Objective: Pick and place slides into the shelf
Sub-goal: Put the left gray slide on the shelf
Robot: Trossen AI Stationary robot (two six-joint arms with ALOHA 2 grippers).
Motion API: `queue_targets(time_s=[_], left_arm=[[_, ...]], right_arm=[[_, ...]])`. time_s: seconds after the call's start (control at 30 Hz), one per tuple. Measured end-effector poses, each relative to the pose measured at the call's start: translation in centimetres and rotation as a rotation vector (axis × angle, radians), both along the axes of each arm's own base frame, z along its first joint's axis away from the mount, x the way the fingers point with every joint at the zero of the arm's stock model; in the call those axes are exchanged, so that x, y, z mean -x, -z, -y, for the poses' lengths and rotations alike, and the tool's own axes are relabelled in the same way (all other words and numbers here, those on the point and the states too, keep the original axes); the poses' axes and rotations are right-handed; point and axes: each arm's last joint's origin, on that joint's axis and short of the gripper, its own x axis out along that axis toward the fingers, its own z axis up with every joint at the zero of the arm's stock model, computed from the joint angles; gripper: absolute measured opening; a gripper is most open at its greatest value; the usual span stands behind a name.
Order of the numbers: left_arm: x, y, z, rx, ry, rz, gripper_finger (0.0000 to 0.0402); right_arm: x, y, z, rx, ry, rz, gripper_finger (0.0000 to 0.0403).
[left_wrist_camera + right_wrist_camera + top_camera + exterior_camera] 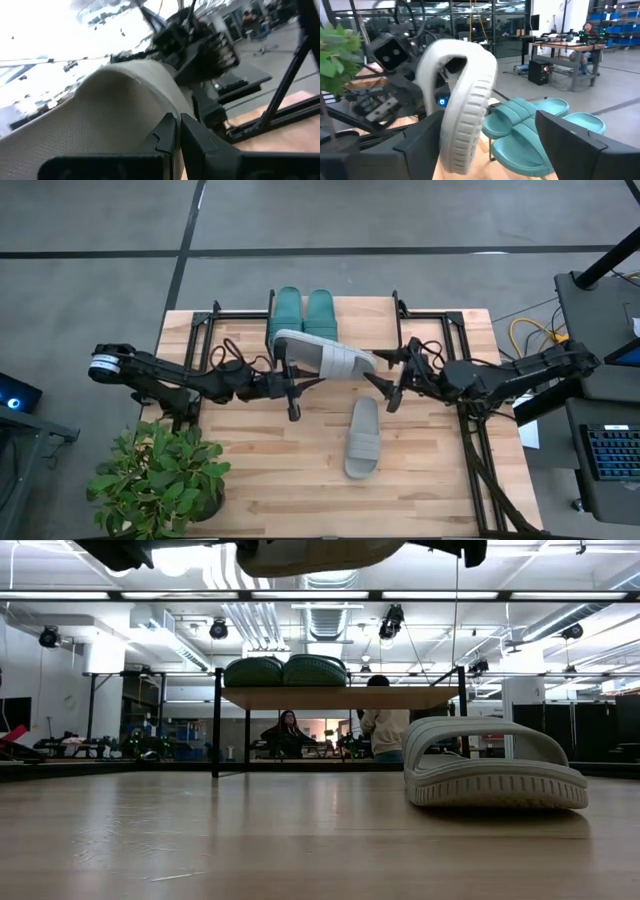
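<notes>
Our left pincer is clamped tight on the strap's edge of a light grey slide, holding it up in the air above the bench. Our right pincer stands spread wide at one end of the slide, gripping nothing. Just behind the raised slide, two teal slides sit side by side on the shelf. The second grey slide lies flat on the bench, nearer the front edge.
</notes>
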Motion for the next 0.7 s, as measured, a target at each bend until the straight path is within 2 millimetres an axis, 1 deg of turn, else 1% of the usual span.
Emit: queue_targets(time_s=[0.13,0.27,0.37,0.5,0.53,0.57,0.7], left_arm=[[0.0,-0.2,0.1,-0.004,0.022,0.019,0.0000],[0.1,-0.3,0.1,-0.003,0.024,0.028,0.0000],[0.1,-0.3,0.1,-0.004,0.024,0.027,0.0000],[0.1,-0.2,0.1,-0.006,0.028,0.022,0.0000],[0.1,-0.2,0.1,-0.006,0.030,0.022,0.0000],[0.1,-0.2,0.2,-0.006,0.031,0.022,0.0000],[0.0,-0.1,0.2,-0.006,0.033,0.014,0.0000]], right_arm=[[-0.3,-0.2,0.2,-0.008,0.008,0.006,0.0270],[-0.7,-0.5,0.1,-0.001,0.009,0.005,0.0216],[-0.9,-0.5,0.0,0.001,0.009,0.001,0.0158],[-1.1,-0.4,0.0,0.037,0.010,-0.022,0.0054],[-1.1,-0.5,0.0,0.049,0.003,-0.026,0.0035],[-1.1,-0.5,0.0,0.058,0.000,-0.029,0.0029],[-1.0,-0.4,0.0,0.064,-0.008,-0.048,0.0027]])
